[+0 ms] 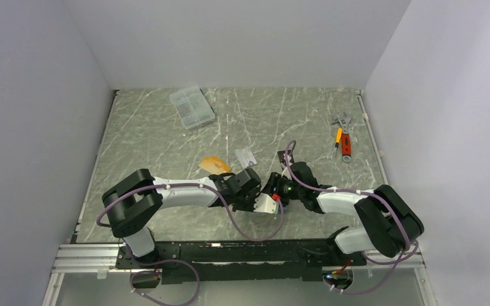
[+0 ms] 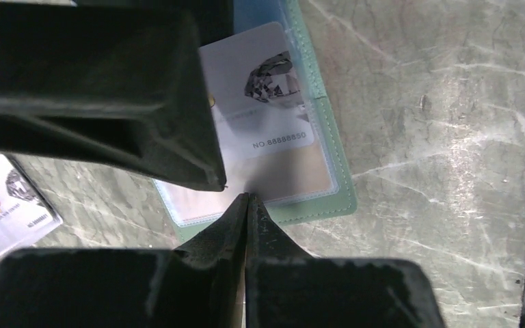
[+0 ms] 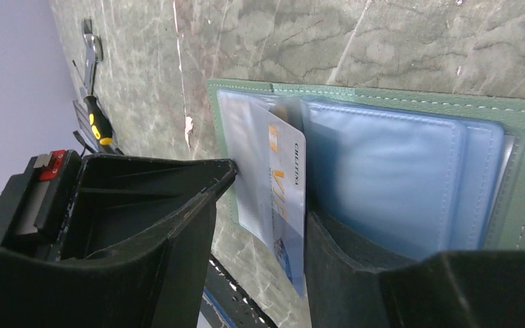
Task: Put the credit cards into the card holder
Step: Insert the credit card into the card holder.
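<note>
The card holder (image 2: pixel 328 198) lies open on the marble table, grey-green with light blue sleeves (image 3: pixel 396 178). A silvery-white credit card (image 2: pixel 266 116) marked VIP (image 3: pixel 284 184) sits partly inside a clear sleeve, its outer end still over the holder. My left gripper (image 2: pixel 248 197) is shut, its tips at the near edge of that sleeve, with nothing seen between them. My right gripper (image 3: pixel 270 191) is open and straddles the card, one finger on the blue sleeves and the other at the holder's edge. An orange-gold card (image 1: pixel 214 164) and another silvery card (image 1: pixel 245 155) lie on the table beyond the grippers.
A clear compartment box (image 1: pixel 192 108) sits at the back left. A wrench and an orange-handled screwdriver (image 1: pixel 342 141) lie at the back right. White walls close in the table on three sides. Both wrists crowd together above the holder (image 1: pixel 265 191).
</note>
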{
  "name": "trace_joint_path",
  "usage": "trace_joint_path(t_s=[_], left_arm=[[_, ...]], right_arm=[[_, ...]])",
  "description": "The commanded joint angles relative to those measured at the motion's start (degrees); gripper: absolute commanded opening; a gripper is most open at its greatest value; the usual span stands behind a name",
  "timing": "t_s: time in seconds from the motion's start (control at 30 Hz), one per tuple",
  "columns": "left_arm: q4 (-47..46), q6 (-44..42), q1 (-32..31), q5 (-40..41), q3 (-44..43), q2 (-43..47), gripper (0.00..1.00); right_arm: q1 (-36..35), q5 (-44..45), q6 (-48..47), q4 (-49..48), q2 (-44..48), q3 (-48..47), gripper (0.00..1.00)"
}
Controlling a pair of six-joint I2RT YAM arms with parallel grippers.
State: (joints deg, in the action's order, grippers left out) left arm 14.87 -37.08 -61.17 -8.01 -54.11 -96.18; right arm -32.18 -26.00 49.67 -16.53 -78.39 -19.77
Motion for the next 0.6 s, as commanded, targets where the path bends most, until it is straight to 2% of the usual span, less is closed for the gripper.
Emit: trace_joint_path(t_s=[0.0,0.17,0.57], left_arm=[[-2.84,-5.02,-2.23,2.9,2.85,-1.2,0.07],[-2.47,-7.39,-3.16,5.6,4.92,-1.92,0.07],[-1.51,-7.74,-3.52,6.72,5.8,-1.99,0.06]], right_arm=[[0.43,3.92,-1.95,7.05,-0.51,1.48,0.52],[2.51,5.0,-5.78,13.82,2.12,-0.03,0.53],[4.91,5.27,-10.12,21.96,5.7,-1.8,0.54]])
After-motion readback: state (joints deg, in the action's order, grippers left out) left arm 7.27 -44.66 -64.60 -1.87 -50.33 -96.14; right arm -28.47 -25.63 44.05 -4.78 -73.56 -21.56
